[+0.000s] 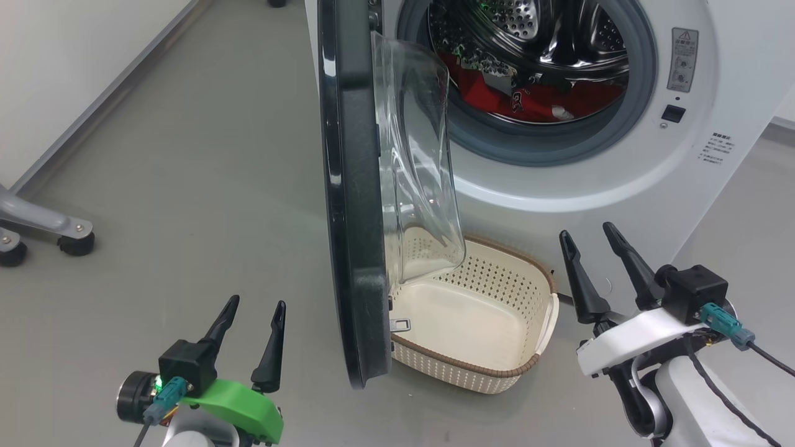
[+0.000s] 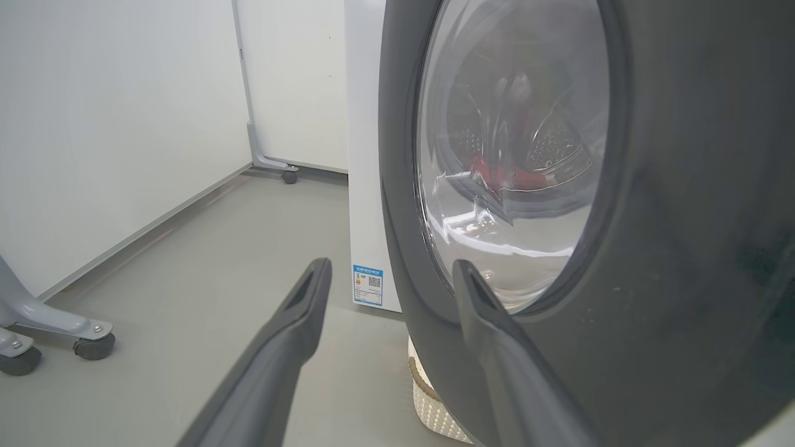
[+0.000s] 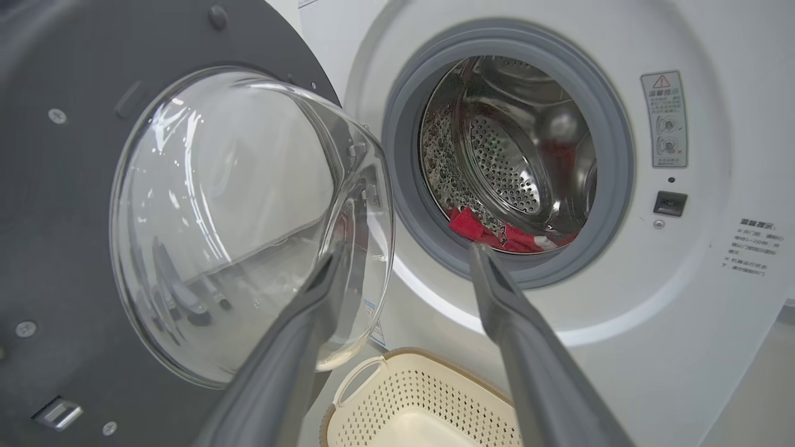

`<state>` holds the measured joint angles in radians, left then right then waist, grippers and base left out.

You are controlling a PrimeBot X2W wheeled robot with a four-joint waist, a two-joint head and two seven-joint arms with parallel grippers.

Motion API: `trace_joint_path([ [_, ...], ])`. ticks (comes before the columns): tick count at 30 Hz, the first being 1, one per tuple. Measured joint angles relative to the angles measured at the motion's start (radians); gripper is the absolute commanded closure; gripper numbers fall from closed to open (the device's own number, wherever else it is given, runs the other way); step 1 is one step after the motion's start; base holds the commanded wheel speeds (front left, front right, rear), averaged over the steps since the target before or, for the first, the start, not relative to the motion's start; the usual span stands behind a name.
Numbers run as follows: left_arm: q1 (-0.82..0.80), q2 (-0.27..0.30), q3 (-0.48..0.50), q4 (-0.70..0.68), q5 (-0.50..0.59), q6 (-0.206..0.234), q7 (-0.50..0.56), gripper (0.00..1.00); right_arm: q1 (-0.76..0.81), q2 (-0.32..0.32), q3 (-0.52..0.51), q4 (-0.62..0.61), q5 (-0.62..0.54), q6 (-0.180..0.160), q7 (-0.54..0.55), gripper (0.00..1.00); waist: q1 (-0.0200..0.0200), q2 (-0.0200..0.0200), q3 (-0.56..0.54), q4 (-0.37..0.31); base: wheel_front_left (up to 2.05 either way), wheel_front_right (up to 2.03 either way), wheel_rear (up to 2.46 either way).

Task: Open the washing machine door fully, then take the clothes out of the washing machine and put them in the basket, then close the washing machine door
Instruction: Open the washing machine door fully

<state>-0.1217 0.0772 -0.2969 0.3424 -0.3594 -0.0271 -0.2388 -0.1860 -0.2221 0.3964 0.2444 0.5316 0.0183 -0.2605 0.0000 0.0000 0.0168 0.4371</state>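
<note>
The door stands swung out, edge-on, over the left end of the basket on the floor. Red clothes lie low inside the washing machine. Now the left fingers are spread wide left of the door, and the right fingers are spread wide beside the basket, gripping nothing.

The washing machine door stands edge-on between my left tool and right tool, walling one side off from the other. Its glass bowl bulges to the right and hangs over the left part of the basket, narrowing the drop there; the basket's right half lies uncovered. From the right tool I see open air up to the drum opening. Left of the door, open floor runs to a castor leg.
</note>
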Motion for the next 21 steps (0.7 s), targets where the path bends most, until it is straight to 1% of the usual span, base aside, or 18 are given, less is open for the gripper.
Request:
trace_joint_path([
  [5,0.002,0.001,-0.001,0.000,0.000,0.000,0.000,0.00,0.041,0.035,-0.031,-0.018,-0.056,-0.021,0.000,0.00,0.0000,0.0000,-0.004,-0.005,0.00,0.00,0.00],
  [7,0.005,0.002,-0.001,0.000,0.000,0.000,0.000,0.00,0.064,0.045,-0.040,-0.019,-0.068,-0.022,0.000,0.00,0.0000,0.0000,-0.005,-0.007,0.00,0.00,0.00],
  [9,0.006,0.002,-0.002,-0.001,0.000,0.000,0.000,0.00,0.081,0.056,-0.052,-0.019,-0.083,-0.031,0.000,0.00,0.0000,0.0000,-0.007,-0.008,0.00,0.00,0.00],
  [13,0.010,0.002,-0.003,-0.001,0.000,0.000,0.001,0.00,0.107,0.069,-0.073,-0.019,-0.106,-0.032,0.000,0.00,0.0000,0.0000,-0.009,-0.009,0.00,0.00,0.00],
  [15,0.010,0.002,-0.003,-0.002,0.000,0.003,0.001,0.00,0.118,0.077,-0.082,-0.019,-0.114,-0.039,0.000,0.00,0.0000,0.0000,-0.010,-0.009,0.00,0.00,0.00],
  [21,0.013,0.002,-0.003,-0.004,0.000,0.004,0.002,0.00,0.140,0.103,-0.109,-0.018,-0.133,-0.040,0.000,0.00,0.0000,0.0000,-0.015,-0.007,0.00,0.00,0.00],
])
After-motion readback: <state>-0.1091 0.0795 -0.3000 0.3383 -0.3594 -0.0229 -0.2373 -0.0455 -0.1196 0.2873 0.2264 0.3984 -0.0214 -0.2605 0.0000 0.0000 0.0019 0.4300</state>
